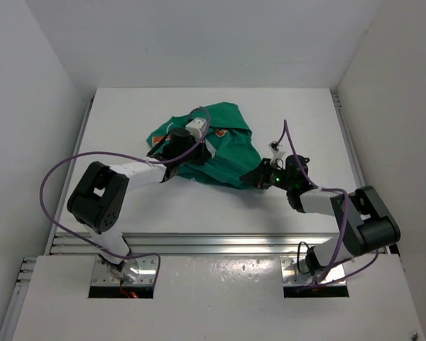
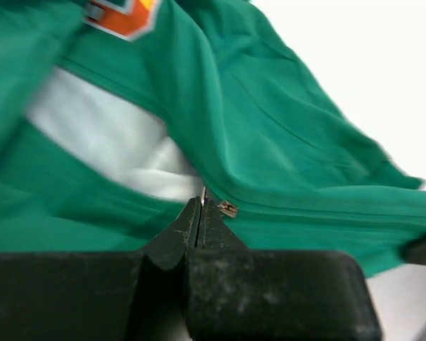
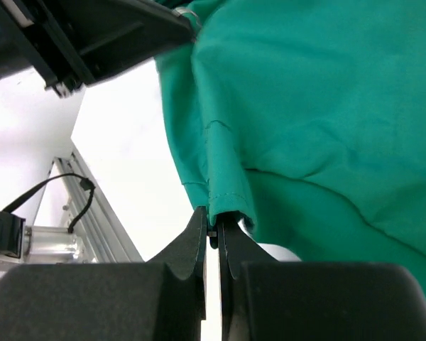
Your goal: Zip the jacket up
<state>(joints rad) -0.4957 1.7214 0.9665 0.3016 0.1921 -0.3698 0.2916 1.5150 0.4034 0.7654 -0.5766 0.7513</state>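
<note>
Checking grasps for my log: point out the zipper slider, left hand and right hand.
zipper slider [image 2: 228,209]: left wrist view, small metal piece.
left hand [image 2: 201,212]: left wrist view, between shut fingertips.
right hand [image 3: 213,226]: right wrist view, between fingertips pinching jacket [image 3: 326,106] edge.

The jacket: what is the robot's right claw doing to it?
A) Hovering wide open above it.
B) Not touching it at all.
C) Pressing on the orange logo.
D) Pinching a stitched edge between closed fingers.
D: in the right wrist view the right gripper is closed on a folded, stitched edge of the green jacket.
</note>
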